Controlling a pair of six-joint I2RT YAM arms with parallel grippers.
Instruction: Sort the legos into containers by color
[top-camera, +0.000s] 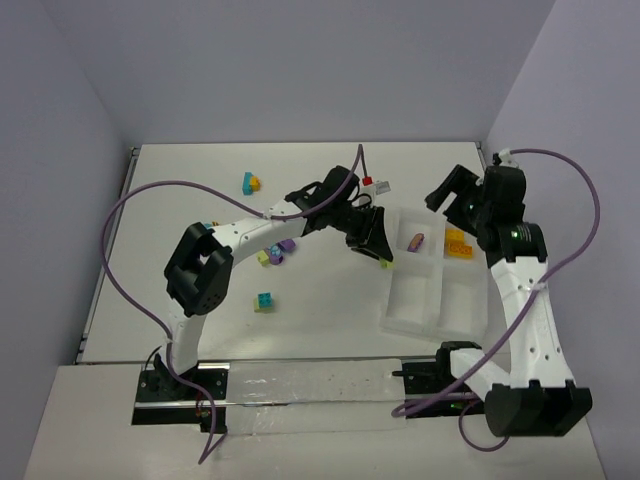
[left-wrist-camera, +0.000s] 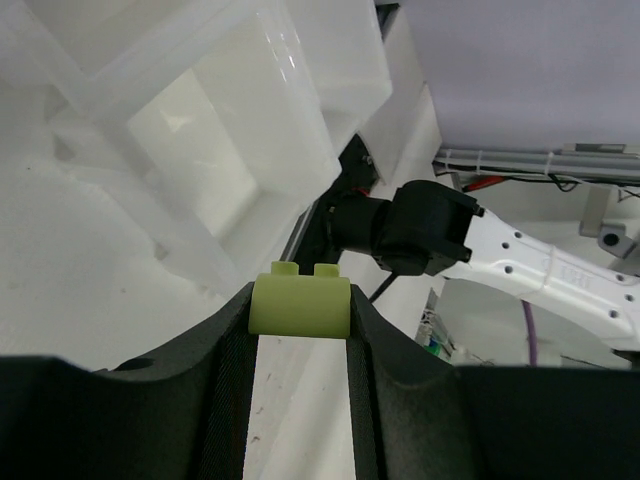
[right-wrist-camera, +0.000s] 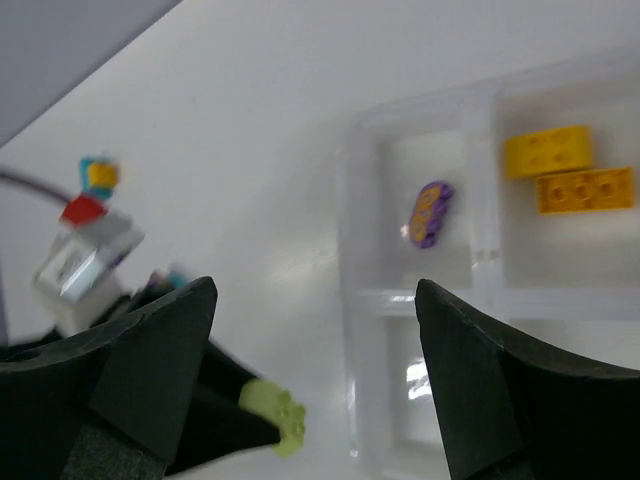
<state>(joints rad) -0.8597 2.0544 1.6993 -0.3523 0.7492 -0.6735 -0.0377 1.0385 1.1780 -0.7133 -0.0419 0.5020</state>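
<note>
- Two opposite flat faces of lime green brick (left-wrist-camera: 300, 307) pinched at the very tips of left gripper (left-wrist-camera: 300, 325), studs pointing away from the wrist; closed firmly on it, nothing else between the fingers.
- Held just beside the left wall of the tray (top-camera: 392, 300), about level with its cross divider; height above the rim not readable.
- Judged light, rigid and slick-sided: little squeeze needed, yet prone to twist or pop out if pressed off-centre. Best taken across the smooth sides, never over the studs. Likely to bounce if dropped from high.
- Inside the tray: purple brick (top-camera: 416, 241) in the far-left compartment, yellow bricks (top-camera: 457, 243) in the far-right. No brick visible in either near compartment, so probably one of those for lime.
- Over the tray's far-right corner: right gripper (top-camera: 450, 190), jaws spread wide, carrying nothing.
- Well left of the tray: loose legos (top-camera: 278, 250) on the table (top-camera: 320, 320), among them teal brick (top-camera: 265, 301) and teal-and-orange pair (top-camera: 250, 183).
</note>
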